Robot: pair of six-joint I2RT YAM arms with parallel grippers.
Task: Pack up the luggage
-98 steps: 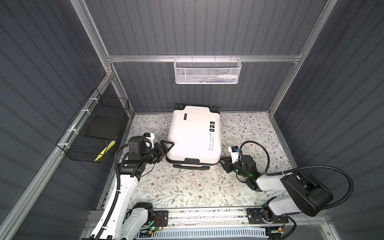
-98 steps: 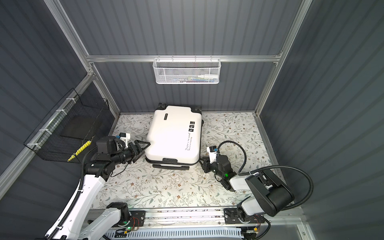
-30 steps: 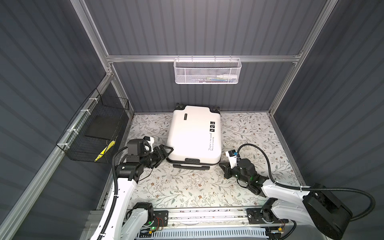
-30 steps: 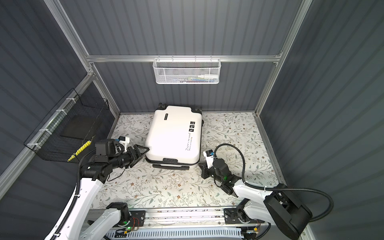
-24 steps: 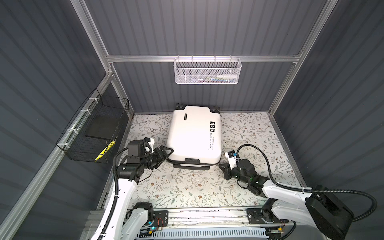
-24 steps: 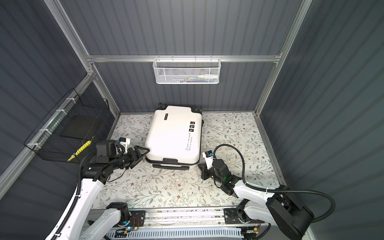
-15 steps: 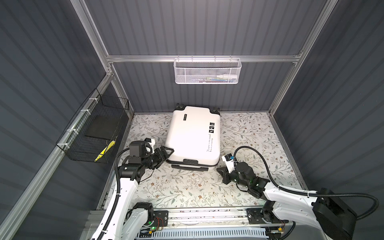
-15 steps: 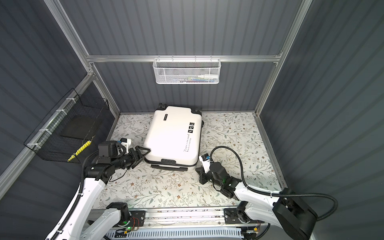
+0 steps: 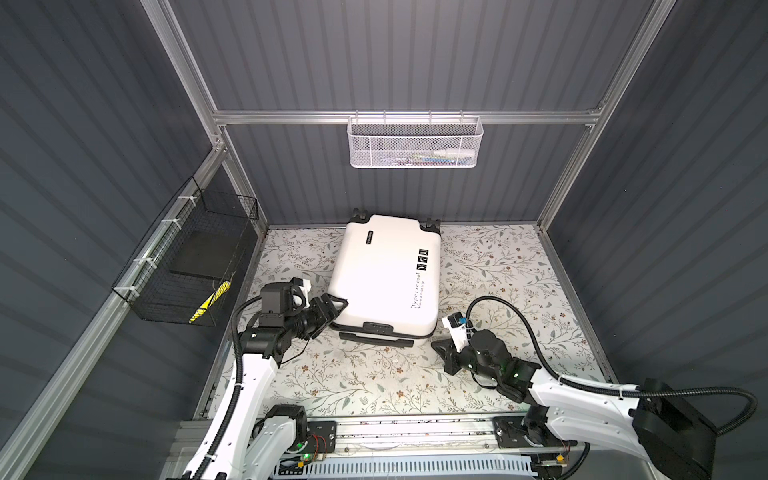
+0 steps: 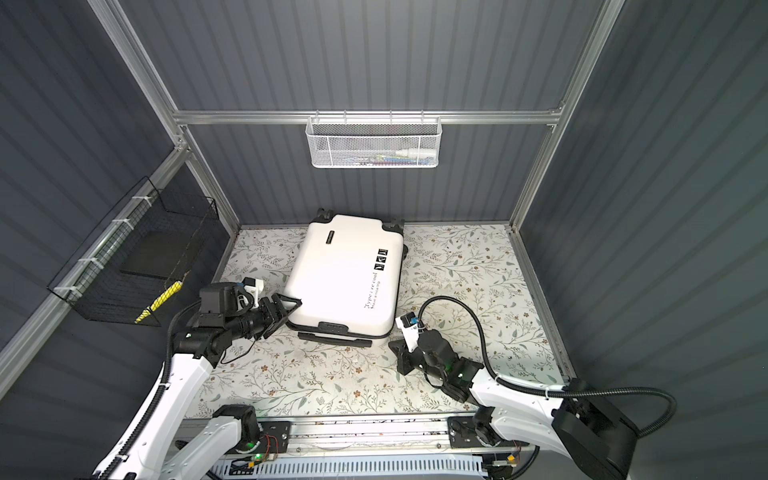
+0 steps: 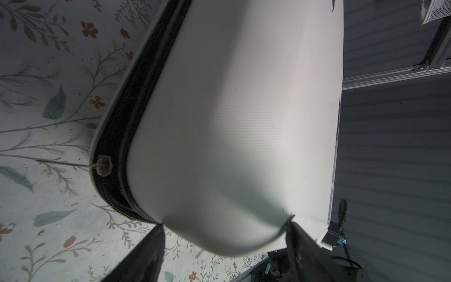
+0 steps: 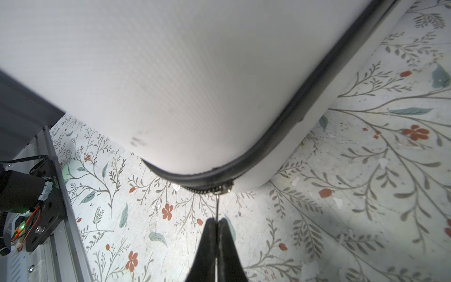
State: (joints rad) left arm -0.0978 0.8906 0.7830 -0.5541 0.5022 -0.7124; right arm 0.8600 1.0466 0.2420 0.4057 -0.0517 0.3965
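Observation:
The luggage (image 9: 386,270) (image 10: 347,274) is a white hard-shell suitcase lying flat and closed on the floral table, with its black handle at the near end. My left gripper (image 9: 334,303) (image 11: 224,223) stands wide across its near-left corner, and both fingers touch the shell. A zipper slider (image 11: 103,166) with a thin pull sits on the black zip band beside it. My right gripper (image 12: 216,221) (image 9: 442,347) is just off the near-right corner, shut on the thin pull of a second slider (image 12: 224,189).
A white mesh basket (image 9: 414,143) holding small items hangs on the back rail. A black wire basket (image 9: 187,266) on the left wall holds a dark flat thing and a yellow item (image 9: 208,305). The arms' metal base rail (image 9: 415,432) runs along the front edge.
My right gripper has drawn back toward the front and left with the zipper pull in it. The luggage's near end has swung slightly left. My left gripper stays at the corner.

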